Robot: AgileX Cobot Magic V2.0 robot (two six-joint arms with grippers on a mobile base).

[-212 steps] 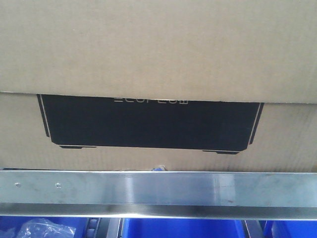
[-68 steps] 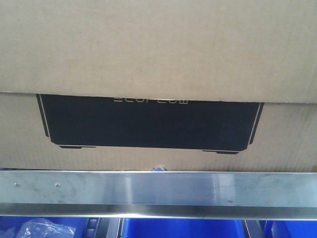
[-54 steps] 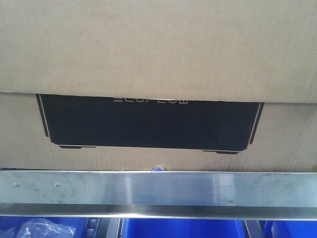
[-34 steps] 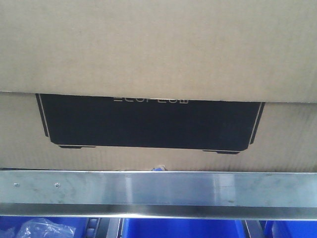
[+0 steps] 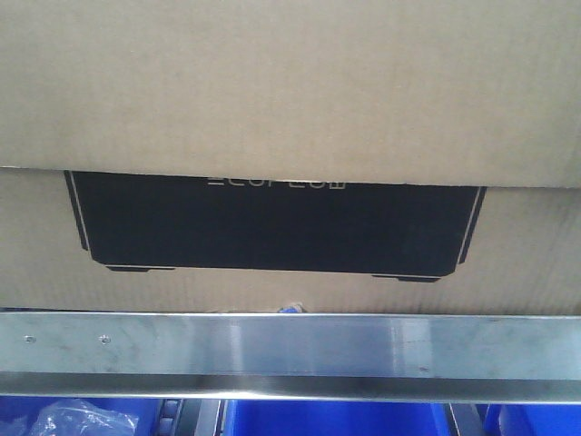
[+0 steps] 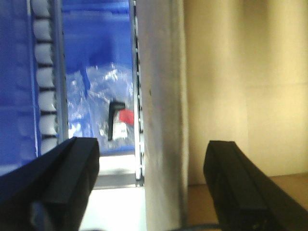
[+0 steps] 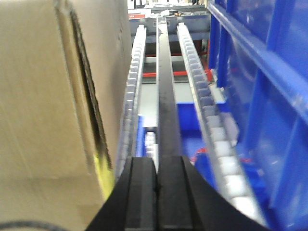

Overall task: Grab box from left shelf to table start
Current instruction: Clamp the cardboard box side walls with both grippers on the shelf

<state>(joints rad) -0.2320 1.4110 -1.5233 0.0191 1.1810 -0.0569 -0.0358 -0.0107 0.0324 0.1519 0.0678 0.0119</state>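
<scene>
Box (image 5: 290, 91) fills upper frame above shelf rail (image 5: 290, 345); left end effector (image 6: 151, 183) spread wide, gripping nothing; right end effector (image 7: 156, 192) closed, empty.

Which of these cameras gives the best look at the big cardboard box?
The front-facing view: the box fills most of it, showing its black panel and lettering. The left wrist view catches only a blurred tan side; the right wrist view, one corner edge.

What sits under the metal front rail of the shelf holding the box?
Below the shelf rail sit blue plastic bins; the left one holds a crumpled clear plastic bag. The rail and picture edge hide the rest of their contents.
</scene>
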